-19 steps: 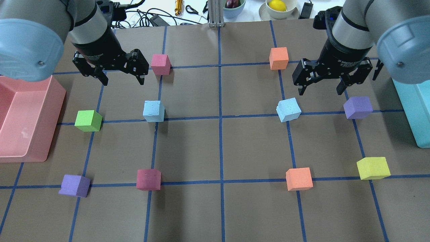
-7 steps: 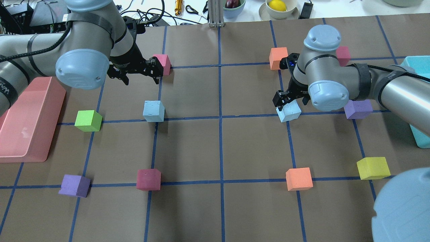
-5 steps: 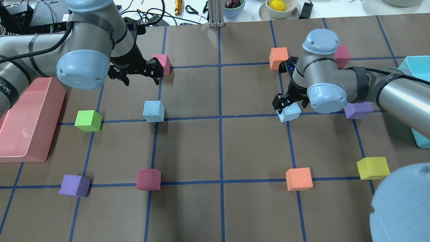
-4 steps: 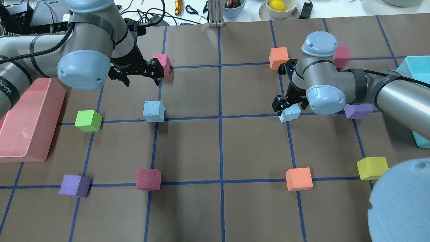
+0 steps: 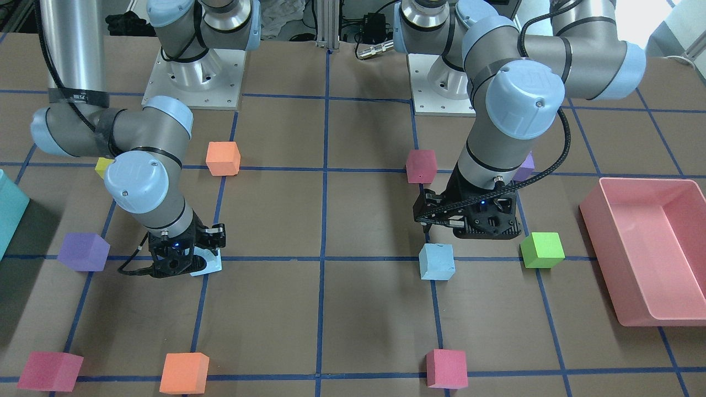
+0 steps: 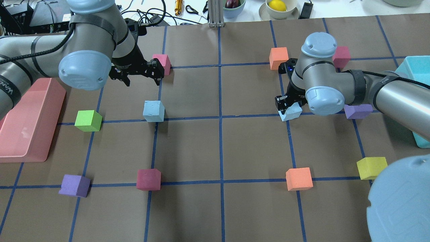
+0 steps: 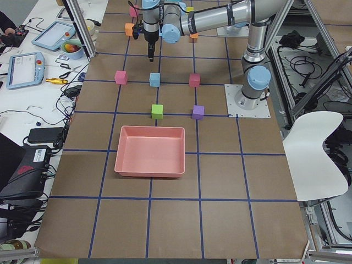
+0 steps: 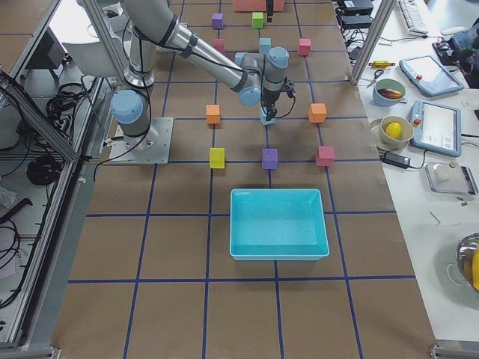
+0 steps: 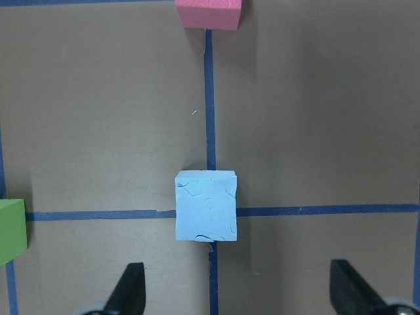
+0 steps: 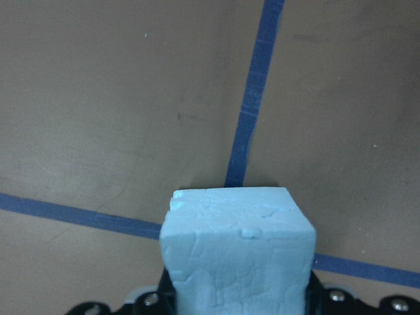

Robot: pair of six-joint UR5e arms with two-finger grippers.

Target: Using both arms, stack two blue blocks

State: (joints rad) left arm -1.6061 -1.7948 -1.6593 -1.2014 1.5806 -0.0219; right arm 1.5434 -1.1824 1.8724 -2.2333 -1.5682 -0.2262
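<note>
One blue block (image 6: 154,111) sits on a tape crossing left of centre, but right of centre in the front view (image 5: 437,262) and centred in the left wrist view (image 9: 206,206). My left gripper (image 6: 141,72) hangs open above the table just behind it, its fingertips (image 9: 128,289) spread wide. The other blue block (image 6: 292,113) lies tilted at the right, but at the left in the front view (image 5: 208,266). My right gripper (image 6: 289,107) is down at table level and closing on it; the block fills the bottom of the right wrist view (image 10: 237,256) and hides the fingers.
A pink cube (image 6: 162,63) is right beside the left gripper. An orange cube (image 6: 278,57), a dark pink cube (image 6: 342,56) and a purple cube (image 6: 357,111) surround the right gripper. A green cube (image 6: 88,120), the pink tray (image 6: 20,117) and the cyan box (image 6: 415,67) stand at the sides.
Both arms swung out over the table. The right gripper came down around the right blue block and its fingers closed in on it. The left gripper has barely moved in the last second.
</note>
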